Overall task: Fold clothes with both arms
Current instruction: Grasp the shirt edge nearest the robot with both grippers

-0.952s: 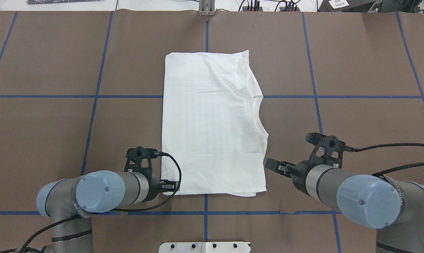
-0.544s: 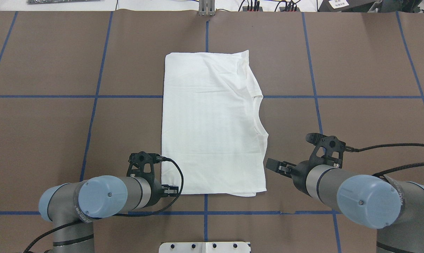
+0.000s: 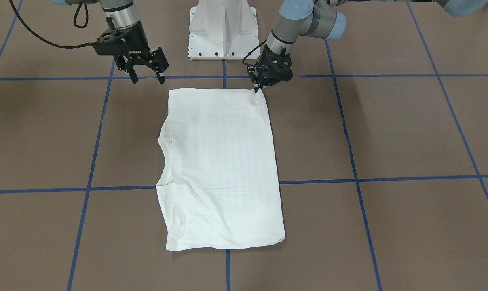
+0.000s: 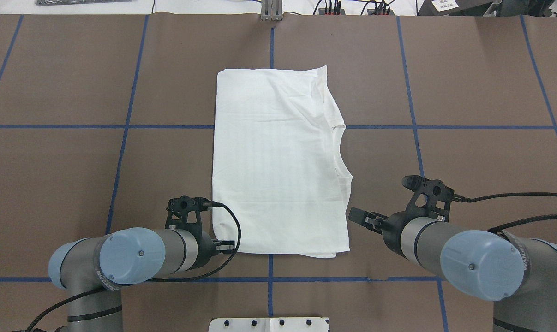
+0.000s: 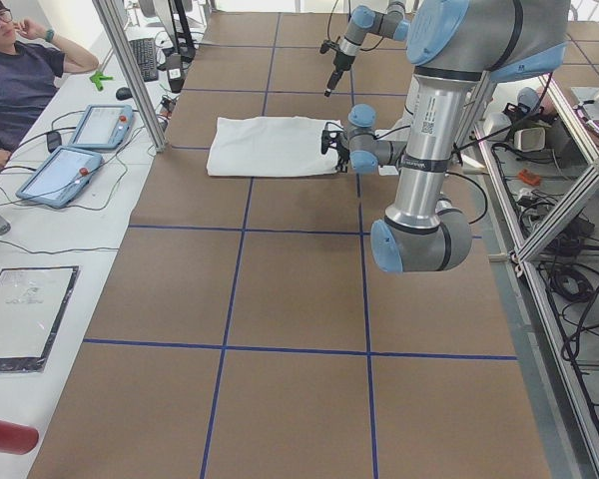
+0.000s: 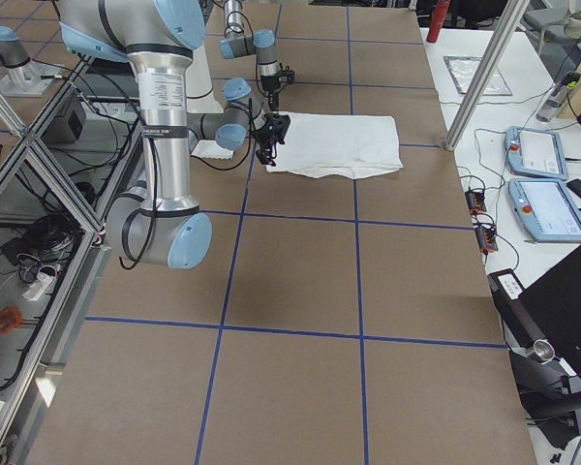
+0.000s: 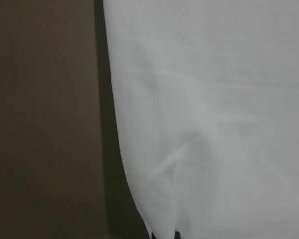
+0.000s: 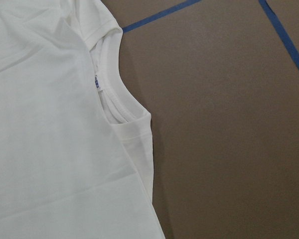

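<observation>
The clothes, a white T-shirt folded into a long rectangle, lie flat mid-table, also seen as the shirt. Its ribbed collar and small neck label face my right side. My left gripper is down at the shirt's near corner on my left, fingers pinched shut on the cloth; white cloth fills its wrist view. My right gripper hangs open just off the near corner on my right, holding nothing. From overhead, the left gripper touches the shirt and the right gripper stands apart from it.
Blue tape lines grid the brown table cover. The white pedestal base stands at the robot's edge. A person sits at a side table with teach pendants beyond the far edge.
My left arm drew back slightly toward the robot's base, its gripper settling at the shirt's near corner. The right arm and the shirt's body have hardly moved.
</observation>
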Motion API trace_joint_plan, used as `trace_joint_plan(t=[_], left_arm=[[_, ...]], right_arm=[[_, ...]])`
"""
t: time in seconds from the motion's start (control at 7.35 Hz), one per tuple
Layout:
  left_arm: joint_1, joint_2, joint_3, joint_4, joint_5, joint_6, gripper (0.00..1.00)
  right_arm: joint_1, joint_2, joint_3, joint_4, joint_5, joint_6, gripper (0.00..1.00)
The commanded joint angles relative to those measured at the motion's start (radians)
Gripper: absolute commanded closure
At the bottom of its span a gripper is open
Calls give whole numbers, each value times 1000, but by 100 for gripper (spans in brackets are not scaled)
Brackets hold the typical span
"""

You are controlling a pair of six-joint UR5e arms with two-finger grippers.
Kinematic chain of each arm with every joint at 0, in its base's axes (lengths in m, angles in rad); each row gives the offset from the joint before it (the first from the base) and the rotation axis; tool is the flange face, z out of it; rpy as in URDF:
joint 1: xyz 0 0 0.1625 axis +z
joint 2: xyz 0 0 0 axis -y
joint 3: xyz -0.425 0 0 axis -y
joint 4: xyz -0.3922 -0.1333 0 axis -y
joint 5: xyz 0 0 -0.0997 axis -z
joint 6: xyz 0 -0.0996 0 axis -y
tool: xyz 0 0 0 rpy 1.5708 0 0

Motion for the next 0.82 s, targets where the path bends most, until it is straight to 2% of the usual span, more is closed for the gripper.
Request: trace_joint_plan(t=[0.0, 0.14, 0.27, 0.41, 0.54, 0.68], left_arm=[[-4, 1, -20, 0, 0, -1, 100], [-4, 0, -23, 0, 0, -1, 100], [-4, 0, -26, 0, 0, -2, 100], [-4, 1, -31, 0, 0, -2, 100], [-4, 2, -29, -2, 0, -2, 100], [-4, 2, -31, -2, 0, -2, 100]], right_arm=[[-25, 36, 0, -90, 3, 235, 10], [-48, 138, -14, -254, 3, 351, 13], [-66, 256, -96, -343, 0, 418, 14], [-74, 306, -170, -340, -2, 444, 13], [-75, 320, -173, -340, -2, 455, 14], [-75, 317, -178, -338, 1, 469, 19]])
